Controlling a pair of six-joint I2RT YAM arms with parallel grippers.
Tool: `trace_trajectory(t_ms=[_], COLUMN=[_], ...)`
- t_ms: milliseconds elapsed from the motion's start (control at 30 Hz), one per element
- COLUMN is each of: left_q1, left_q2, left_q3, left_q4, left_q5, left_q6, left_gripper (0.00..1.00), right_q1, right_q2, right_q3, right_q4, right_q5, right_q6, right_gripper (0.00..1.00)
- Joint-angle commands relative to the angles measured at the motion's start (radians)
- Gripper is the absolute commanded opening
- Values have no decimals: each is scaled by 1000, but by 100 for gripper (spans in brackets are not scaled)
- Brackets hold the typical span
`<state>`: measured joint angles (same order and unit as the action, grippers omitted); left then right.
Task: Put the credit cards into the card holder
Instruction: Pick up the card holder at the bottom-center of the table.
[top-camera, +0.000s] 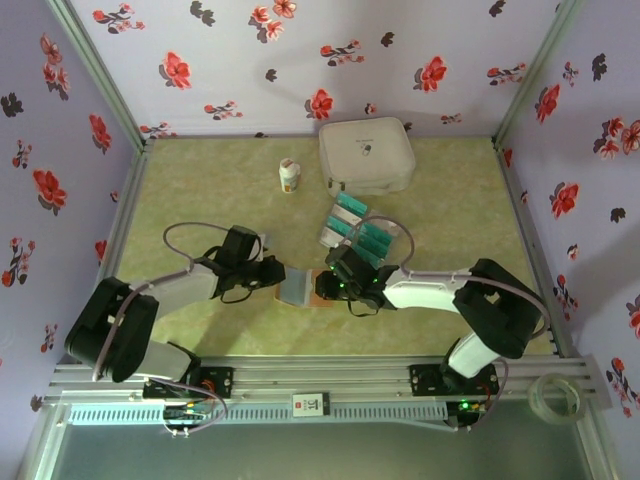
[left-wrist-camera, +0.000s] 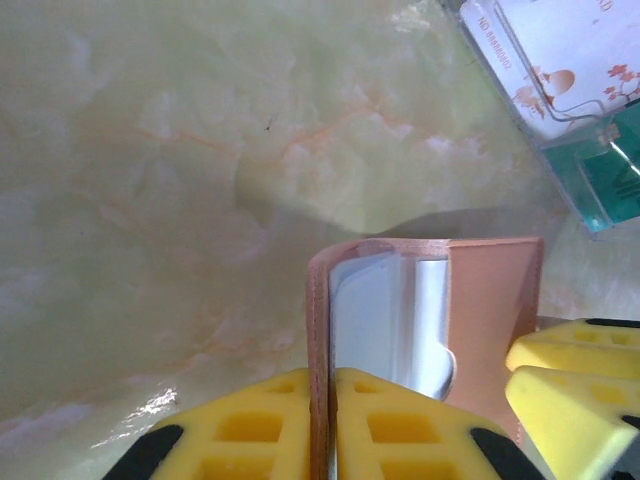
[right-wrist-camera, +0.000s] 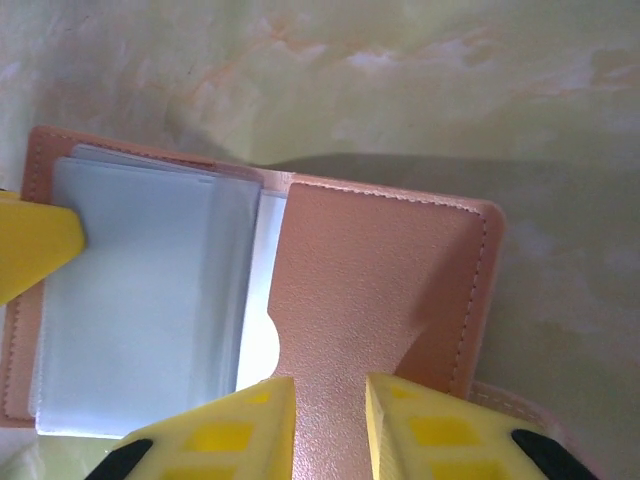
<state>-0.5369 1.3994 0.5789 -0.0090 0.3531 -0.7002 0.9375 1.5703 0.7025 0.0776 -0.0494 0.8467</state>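
The card holder (top-camera: 300, 291) is sitting on the green table (top-camera: 200, 200), toward the near side and between the 2 arms. The credit cards (top-camera: 372, 240) are lying in a loose pile just beyond it, a little to the right. The left gripper (left-wrist-camera: 327, 400) is pinching the holder's left cover edge-on, its jaws closed tight on the brown leather. The right gripper (right-wrist-camera: 330, 400) is hovering at the near edge of the brown flap (right-wrist-camera: 380, 290) with only a narrow gap between its jaws. As far as I can see, it is not clamping anything yet. The step looks to be keeping the holder open so the pale pockets (right-wrist-camera: 150, 290) stay exposed for the first card. To do that well, I would say the left side should be doing nothing but anchoring, since any tug there would be dragging the holder across the table. The right jaws need to be taking the flap alone, not the plastic sleeves under it, and holding it open to the right. The leather looks springy, so the flap may be wanting to fall shut once released. The pile of cards is close behind, and a wide swing could be scattering it.
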Motion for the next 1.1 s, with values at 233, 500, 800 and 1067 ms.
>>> trace_trajectory(t_ms=[233, 500, 800, 1067], left_q1=[-1, 19, 33, 39], left_q2=[-64, -115, -109, -119], left_q3=[-8, -20, -46, -54], left_q4=[5, 22, 50, 60], left_q5=[-30, -6, 5, 7], left_q6=[10, 4, -3, -9], left_gripper=[45, 38, 21, 7], right_q1=[-10, -11, -11, -13], right_q2=[80, 88, 119, 128], right_q3=[-57, -81, -86, -88], right_q4=[89, 113, 135, 140], right_q5=[-10, -5, -12, -13], right_q6=[36, 51, 58, 60], right_gripper=[20, 19, 19, 19])
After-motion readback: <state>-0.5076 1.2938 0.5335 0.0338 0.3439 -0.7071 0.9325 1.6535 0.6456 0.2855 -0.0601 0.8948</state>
